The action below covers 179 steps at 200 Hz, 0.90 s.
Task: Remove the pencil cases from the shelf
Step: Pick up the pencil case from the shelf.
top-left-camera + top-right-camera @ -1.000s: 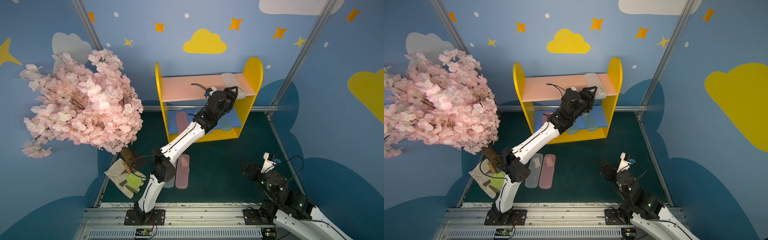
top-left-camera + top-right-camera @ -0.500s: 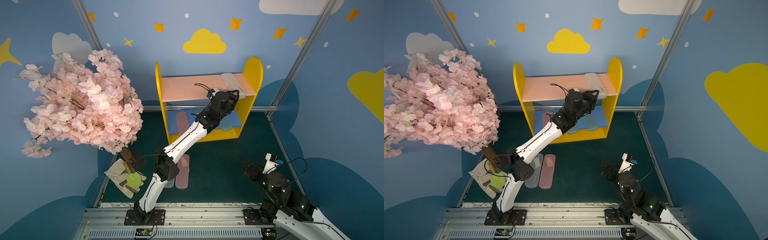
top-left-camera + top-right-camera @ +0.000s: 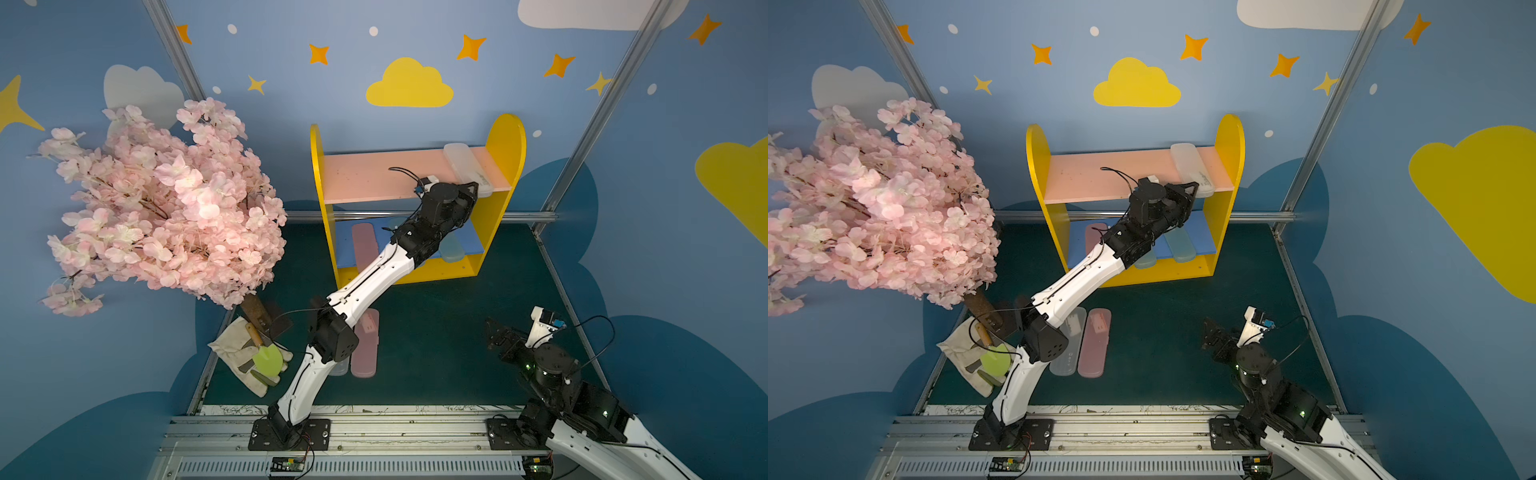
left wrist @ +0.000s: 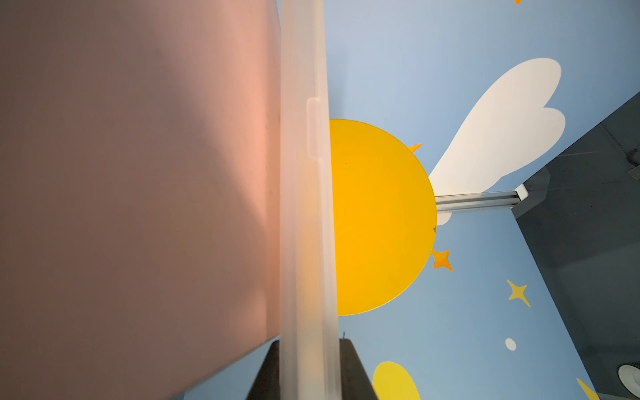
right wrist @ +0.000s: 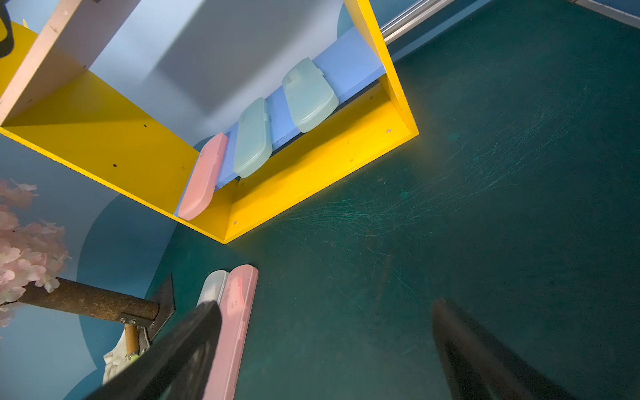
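Grasping the clear case on the shelf, left hand clamped on it; right hand open. Needed next, likely: level pull outward.

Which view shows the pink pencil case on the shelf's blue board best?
The right wrist view: the pink pencil case shows whole, overhanging the blue board. In both top views the left arm covers its near end. The left wrist view does not show it.
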Each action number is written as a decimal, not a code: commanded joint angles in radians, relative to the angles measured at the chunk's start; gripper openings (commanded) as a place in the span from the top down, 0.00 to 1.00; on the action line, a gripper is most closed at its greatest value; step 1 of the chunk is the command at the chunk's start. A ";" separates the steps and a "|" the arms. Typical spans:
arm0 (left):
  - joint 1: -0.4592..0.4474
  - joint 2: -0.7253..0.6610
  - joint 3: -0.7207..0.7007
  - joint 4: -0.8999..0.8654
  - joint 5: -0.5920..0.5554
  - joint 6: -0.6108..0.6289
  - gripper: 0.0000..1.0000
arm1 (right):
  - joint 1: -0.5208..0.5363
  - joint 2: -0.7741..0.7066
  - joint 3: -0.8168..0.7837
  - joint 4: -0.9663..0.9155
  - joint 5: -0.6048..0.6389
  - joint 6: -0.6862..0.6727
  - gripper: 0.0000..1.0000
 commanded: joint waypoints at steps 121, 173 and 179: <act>-0.021 -0.538 -0.698 0.303 0.140 0.166 0.97 | -0.004 0.015 0.011 0.062 -0.028 -0.061 0.02; -0.032 -0.888 -1.154 0.370 0.098 0.151 0.97 | -0.003 0.011 -0.002 0.110 -0.097 -0.101 0.02; -0.032 -0.925 -1.198 0.374 0.101 0.151 0.97 | -0.005 0.008 -0.004 0.120 -0.108 -0.107 0.02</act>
